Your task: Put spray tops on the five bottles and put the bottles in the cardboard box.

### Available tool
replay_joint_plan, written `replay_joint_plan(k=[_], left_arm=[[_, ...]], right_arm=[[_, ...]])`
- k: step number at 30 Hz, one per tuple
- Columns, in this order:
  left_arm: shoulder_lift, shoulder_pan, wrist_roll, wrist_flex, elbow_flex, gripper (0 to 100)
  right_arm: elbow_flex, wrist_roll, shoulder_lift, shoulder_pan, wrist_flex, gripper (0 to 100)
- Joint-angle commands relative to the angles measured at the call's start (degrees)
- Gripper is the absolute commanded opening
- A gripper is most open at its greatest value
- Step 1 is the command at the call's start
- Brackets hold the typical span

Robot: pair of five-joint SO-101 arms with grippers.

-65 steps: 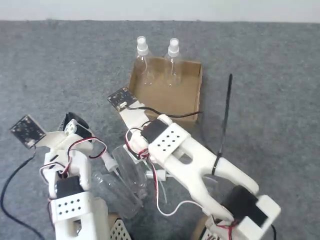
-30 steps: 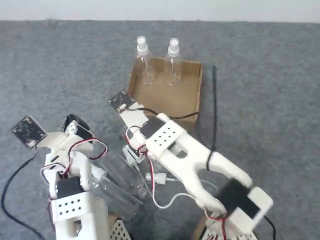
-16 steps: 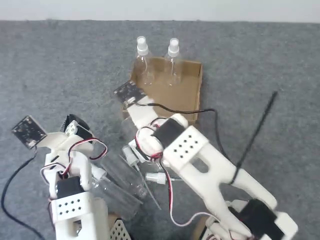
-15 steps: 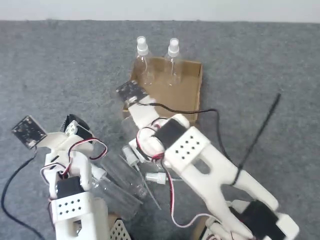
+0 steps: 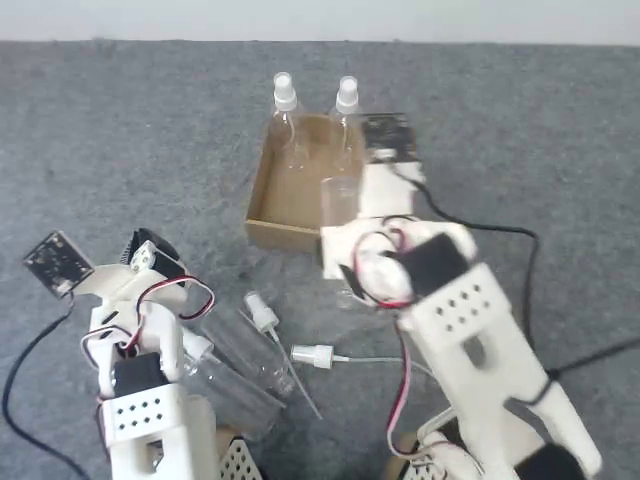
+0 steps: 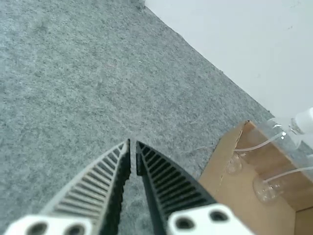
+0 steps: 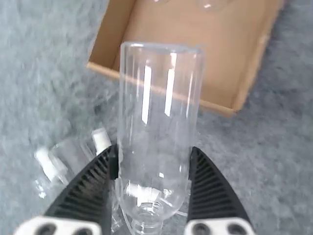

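Observation:
My right gripper [image 5: 342,255] [image 7: 152,154] is shut on a clear bottle [image 5: 338,205] [image 7: 159,112] with no spray top, its neck toward the wrist. The bottle hangs over the near right edge of the cardboard box [image 5: 290,205] [image 7: 222,54] [image 6: 244,178]. Two bottles with spray tops [image 5: 285,125] [image 5: 347,122] stand at the box's far side. Three loose spray tops [image 5: 262,312] [image 5: 314,354] lie on the carpet. My left gripper [image 5: 152,252] [image 6: 133,152] is shut on nothing, low at the near left, pointing away over bare carpet.
Two more clear bottles [image 5: 245,345] [image 5: 228,388] [image 7: 63,156] lie side by side on the grey carpet beside the left arm's base. A black cable [image 5: 500,232] trails from the right arm. A pale wall runs along the far edge.
The right arm has lifted the bottle off the heap near the left arm and swung it right and away, up to the box. The left arm has stayed still.

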State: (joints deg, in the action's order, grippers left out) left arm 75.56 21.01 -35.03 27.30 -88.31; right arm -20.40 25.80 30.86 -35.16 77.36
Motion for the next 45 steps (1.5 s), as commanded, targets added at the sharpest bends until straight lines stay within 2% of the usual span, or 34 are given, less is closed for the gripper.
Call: replay_joint_plan(k=[1,11,18,23,32,40,45], left_arm=[[1.2,0.3,0.4,-0.1,0.8,1],[1.2,0.3,0.4,-0.1,0.8,1],[1.2,0.3,0.4,-0.1,0.8,1],[1.2,0.3,0.4,-0.1,0.8,1],[1.2,0.4,0.4,-0.1,0.7,1],[1.2,0.4,0.4,0.0,0.7,1],[1.2,0.4,0.4,0.1,0.7,1]], right_arm=[[-2.5,4.2,8.0,4.9,1.3,2.2],[-20.1,6.5,23.4,12.8,-8.1,2.2],[-25.4,6.9,27.5,19.0,-8.4,2.0],[-25.4,11.5,27.4,25.8,-8.4,2.0],[-27.6,19.6,27.4,33.4,-8.5,2.0],[-31.9,25.4,27.4,35.6,-9.5,2.0],[-35.4,26.1,27.3,35.6,-13.1,1.9]])
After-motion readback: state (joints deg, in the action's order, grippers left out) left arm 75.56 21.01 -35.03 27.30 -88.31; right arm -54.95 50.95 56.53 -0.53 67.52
